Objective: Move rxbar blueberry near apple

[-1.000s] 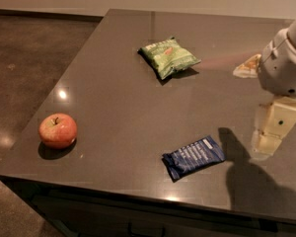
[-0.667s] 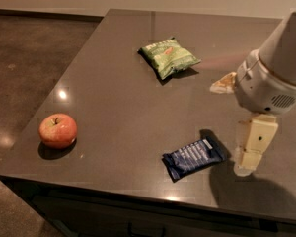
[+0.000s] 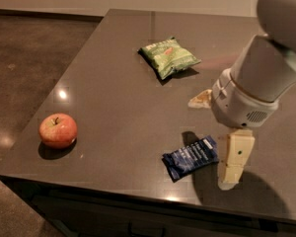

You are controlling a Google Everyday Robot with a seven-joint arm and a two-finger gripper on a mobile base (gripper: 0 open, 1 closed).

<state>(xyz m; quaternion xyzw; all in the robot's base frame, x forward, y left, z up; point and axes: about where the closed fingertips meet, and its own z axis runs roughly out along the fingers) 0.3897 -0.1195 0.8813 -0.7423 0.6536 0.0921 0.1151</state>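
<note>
Though perhaps apart, rxbar (image 3: 191, 157) beside end effector (image 3: 213, 140)

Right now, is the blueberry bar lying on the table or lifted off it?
Lying flat: the rxbar blueberry rests on the table, wrapper face up. The gripper hangs close beside its end, not lifting it.

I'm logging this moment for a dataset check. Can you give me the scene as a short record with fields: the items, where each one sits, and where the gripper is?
surface: dark countertop
rxbar blueberry: lying flat near the front edge, right of centre
apple: stem up, near the front-left corner, far from the bar
chip bag: green, toward the back
gripper: low over the counter, just right of the rxbar blueberry, not holding it
task state: bar not yet near the apple
</note>
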